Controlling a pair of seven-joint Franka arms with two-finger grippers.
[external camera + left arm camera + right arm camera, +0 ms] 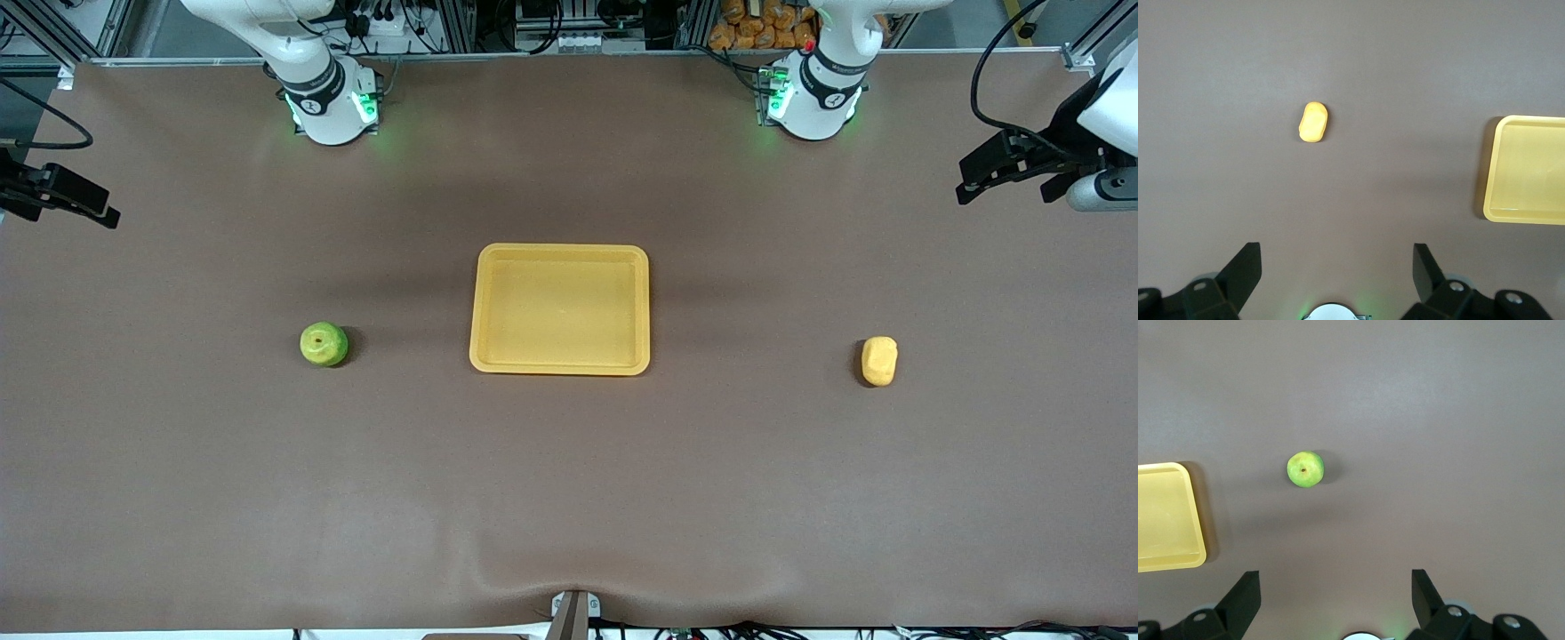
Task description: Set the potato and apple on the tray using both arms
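Potato (pixel 878 361) lies toward the left arm's end of the table, apple (pixel 324 344) toward the right arm's end, tray (pixel 559 251) bare between them. We judge both light, firm and smooth; the apple may roll, so we pinch across its middle, the potato across its narrow width. Left gripper (pixel 1337 267) and right gripper (pixel 1335 587) hang high over the table's ends, fingers spread, holding nothing. Wrist views show those gaps; the front view shows only dark tips at its edges.

Apple (pixel 324 344) yellow-green – potato (pixel 879 361) and tray (pixel 560 251) yellow-orange – table (pixel 569 480) brown.
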